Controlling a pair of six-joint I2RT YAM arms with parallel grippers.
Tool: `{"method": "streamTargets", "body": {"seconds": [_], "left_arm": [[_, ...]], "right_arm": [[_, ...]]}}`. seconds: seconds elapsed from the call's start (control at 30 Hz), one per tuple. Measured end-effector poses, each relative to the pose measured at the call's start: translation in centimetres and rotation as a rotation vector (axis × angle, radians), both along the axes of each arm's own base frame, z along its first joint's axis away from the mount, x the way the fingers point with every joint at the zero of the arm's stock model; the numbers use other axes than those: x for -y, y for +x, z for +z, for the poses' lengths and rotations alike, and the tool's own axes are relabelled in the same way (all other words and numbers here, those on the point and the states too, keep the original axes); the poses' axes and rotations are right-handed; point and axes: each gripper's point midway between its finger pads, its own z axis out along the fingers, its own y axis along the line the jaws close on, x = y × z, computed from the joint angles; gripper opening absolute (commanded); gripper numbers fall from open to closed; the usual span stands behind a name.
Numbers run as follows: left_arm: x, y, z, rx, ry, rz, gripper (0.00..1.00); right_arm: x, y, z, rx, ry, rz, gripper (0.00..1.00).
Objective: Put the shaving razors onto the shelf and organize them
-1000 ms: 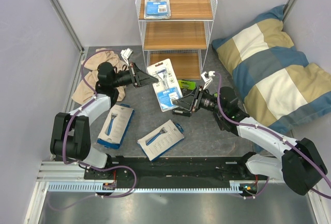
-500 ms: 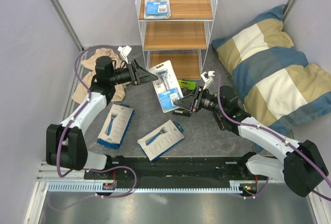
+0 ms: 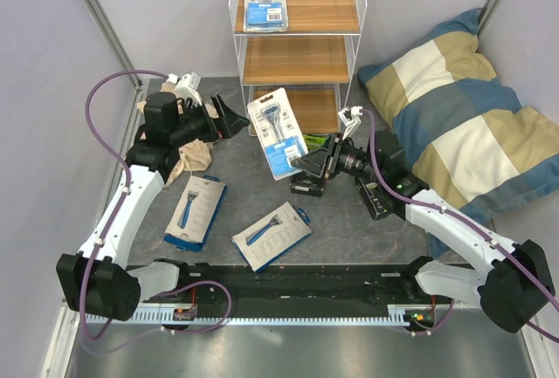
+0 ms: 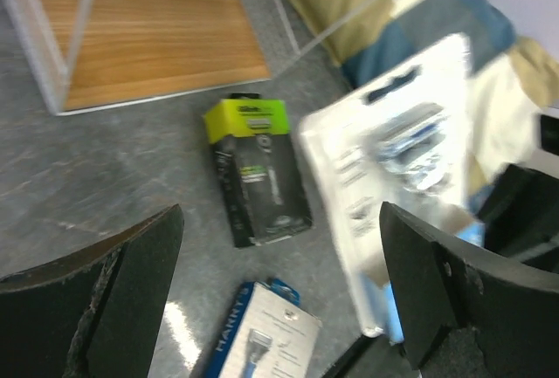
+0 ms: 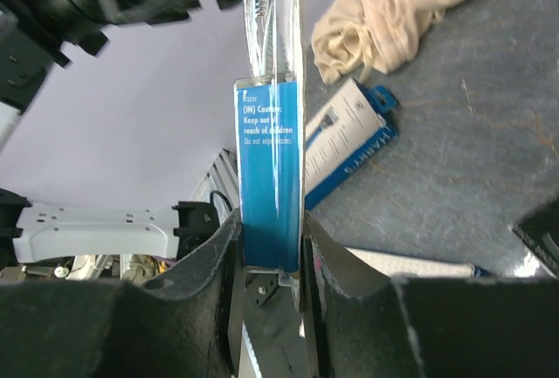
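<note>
The shelf (image 3: 297, 59) stands at the back, with one white-and-blue blister card (image 3: 265, 5) on its top board. My right gripper (image 3: 306, 163) is shut on the lower blue edge of a second blister card (image 3: 277, 132) and holds it tilted up in front of the shelf's bottom board (image 4: 148, 29). The wrist view shows that card (image 5: 271, 147) edge-on between the right gripper (image 5: 269, 251). My left gripper (image 3: 229, 117) stands open to the left of the card, apart from it. Two white packs (image 3: 194, 212) (image 3: 272, 235) lie flat on the floor. A black-and-green box (image 4: 258, 173) lies near the shelf.
A large striped pillow (image 3: 454, 125) fills the right side. A beige cloth (image 3: 188, 155) lies crumpled under the left arm. Grey walls close in the left and back.
My left gripper opened, let go of the blister card and drew back to the left. The right gripper kept its hold and raised the card a little toward the shelf.
</note>
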Motion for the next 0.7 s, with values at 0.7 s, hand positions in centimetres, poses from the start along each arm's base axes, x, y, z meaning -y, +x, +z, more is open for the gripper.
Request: {"method": "streamTargets", "body": {"seconds": [0.7], "left_arm": [[-2.5, 0.8, -2.2, -0.054, 0.099, 0.141, 0.99]], "right_arm": [[0.7, 5.5, 14.7, 0.23, 0.08, -0.084, 0.18]]}}
